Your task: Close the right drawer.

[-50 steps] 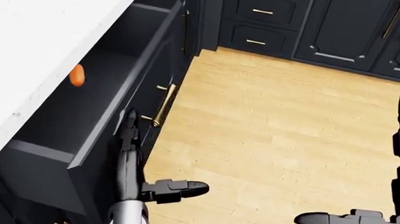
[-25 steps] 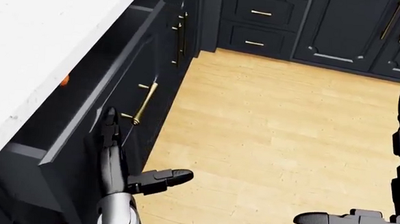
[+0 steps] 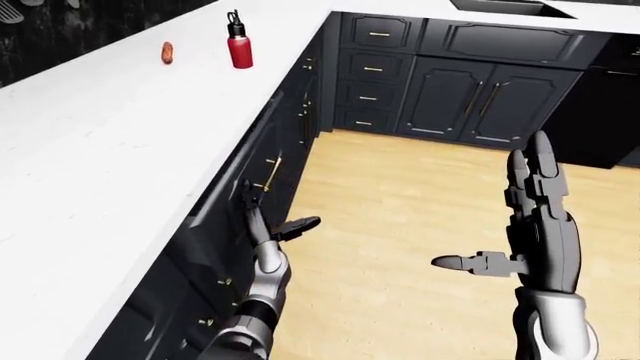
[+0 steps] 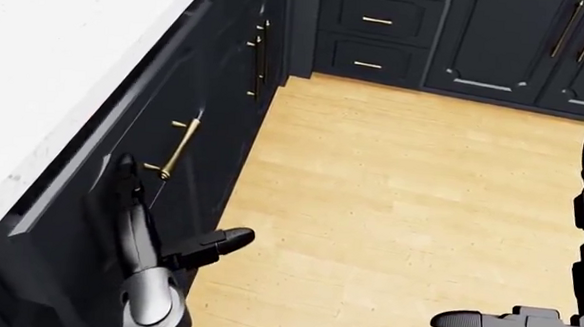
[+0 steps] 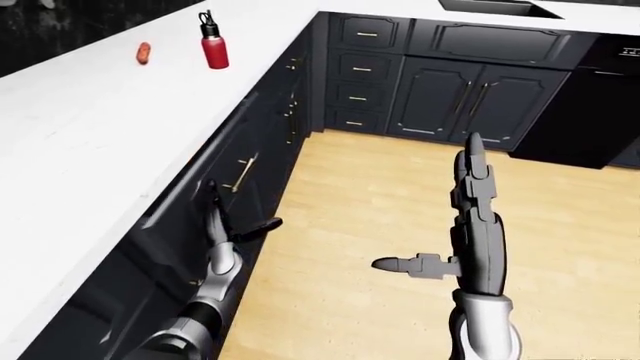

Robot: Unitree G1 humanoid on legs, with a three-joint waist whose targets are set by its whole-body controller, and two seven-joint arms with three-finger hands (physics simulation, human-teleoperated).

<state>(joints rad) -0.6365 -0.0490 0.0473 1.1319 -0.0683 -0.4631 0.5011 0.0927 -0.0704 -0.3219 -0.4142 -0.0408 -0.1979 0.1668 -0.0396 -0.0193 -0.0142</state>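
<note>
Drawer front (image 4: 137,163) sits under the counter edge along the left side of the head view, pushed almost flush with the neighbouring dark cabinet fronts; we see only a thin lip of it standing proud beneath the overhang, and its interior is not visible. We note the white counter (image 3: 110,142) as the largest thing here, filling the left of the left-eye view and turning a corner toward the upper right. Below and beyond it runs a bank of dark cabinets (image 3: 470,97) with brass pulls, and a light wooden floor (image 4: 400,192) fills the middle of the head view.

Our left hand (image 4: 153,231) lies flat against the drawer front at the lower left of the head view, fingers extended upward along the panel and thumb sticking out to the right, closed around nothing. Just above and to the right of its fingertips is the brass handle (image 4: 176,148), near but not grasped. Our right hand (image 3: 520,225) is raised at the right of the left-eye view, fingers straight up and thumb out to the left, spread and holding nothing, well apart from the cabinets.

At the upper left of the left-eye view a red bottle (image 3: 239,48) with a dark cap stands upright on the counter, and a small orange item (image 3: 167,52) lies near it to the left.
</note>
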